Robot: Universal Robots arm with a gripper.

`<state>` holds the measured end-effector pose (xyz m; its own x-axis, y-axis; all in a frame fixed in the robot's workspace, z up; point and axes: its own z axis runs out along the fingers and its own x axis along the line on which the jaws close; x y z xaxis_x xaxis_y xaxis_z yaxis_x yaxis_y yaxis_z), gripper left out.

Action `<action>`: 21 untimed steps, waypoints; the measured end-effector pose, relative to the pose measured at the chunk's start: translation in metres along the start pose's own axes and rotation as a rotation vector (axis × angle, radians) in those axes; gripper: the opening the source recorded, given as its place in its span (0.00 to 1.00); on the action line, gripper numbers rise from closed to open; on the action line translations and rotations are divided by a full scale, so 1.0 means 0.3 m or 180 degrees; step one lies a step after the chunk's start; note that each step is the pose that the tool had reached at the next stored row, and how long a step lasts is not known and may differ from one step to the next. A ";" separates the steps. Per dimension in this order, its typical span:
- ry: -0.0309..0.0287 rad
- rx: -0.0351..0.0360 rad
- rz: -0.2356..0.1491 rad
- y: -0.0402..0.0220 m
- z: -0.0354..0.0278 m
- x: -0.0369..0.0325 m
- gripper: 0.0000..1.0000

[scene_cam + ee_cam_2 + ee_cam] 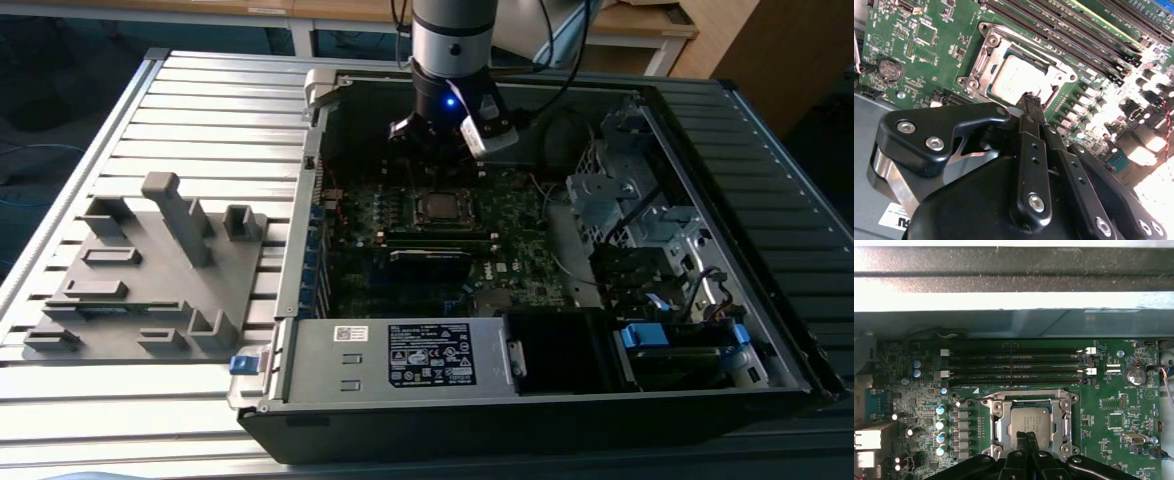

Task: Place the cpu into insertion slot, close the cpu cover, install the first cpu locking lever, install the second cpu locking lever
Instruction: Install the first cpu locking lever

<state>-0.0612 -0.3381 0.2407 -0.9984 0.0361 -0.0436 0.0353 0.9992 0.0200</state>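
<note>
The cpu (1030,422) lies flat in the insertion slot on the green board, its silvery top showing through the window of the cpu cover (998,426). The cover lies down flat around the chip, and the slot itself is hidden under both. My gripper (1024,440) hangs just above one edge of the cpu, its black fingers pressed together with nothing between them. In the second wrist view the gripper (1032,101) tips sit over the edge of the cpu (1013,76) and cover (985,64). In the exterior view the gripper (443,148) is over the cpu (437,206), inside the open case.
Long black memory slots (1014,367) run beside the socket. A coin battery (1135,374) sits on the board. A labelled grey power supply (387,355) fills the case's near side, a metal drive cage (627,200) the exterior view's right. A grey fixture plate (147,270) lies outside the case.
</note>
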 end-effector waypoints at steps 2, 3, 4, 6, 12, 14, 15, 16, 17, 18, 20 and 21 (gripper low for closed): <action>0.0000 0.0000 0.0000 0.000 -0.003 0.000 0.11; 0.0000 -0.0001 0.0000 0.000 -0.005 0.000 0.11; 0.0000 0.0000 0.0000 0.000 -0.008 0.000 0.11; -0.0001 -0.0001 0.0000 0.000 -0.014 -0.001 0.11; 0.0000 -0.0001 0.0000 0.001 -0.038 -0.002 0.11; 0.0000 0.0000 0.0000 0.001 -0.046 -0.002 0.11; 0.0000 -0.0001 0.0000 0.001 -0.048 -0.002 0.11; 0.0000 0.0000 0.0000 0.001 -0.050 -0.002 0.11; -0.0001 -0.0001 0.0000 0.001 -0.051 -0.002 0.11; -0.0001 -0.0001 0.0000 0.001 -0.052 -0.002 0.11; -0.0001 -0.0001 0.0000 0.001 -0.052 -0.002 0.11; 0.0000 -0.0001 0.0000 0.001 -0.052 -0.002 0.11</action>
<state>-0.0612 -0.3381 0.2564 -0.9984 0.0361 -0.0438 0.0353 0.9992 0.0202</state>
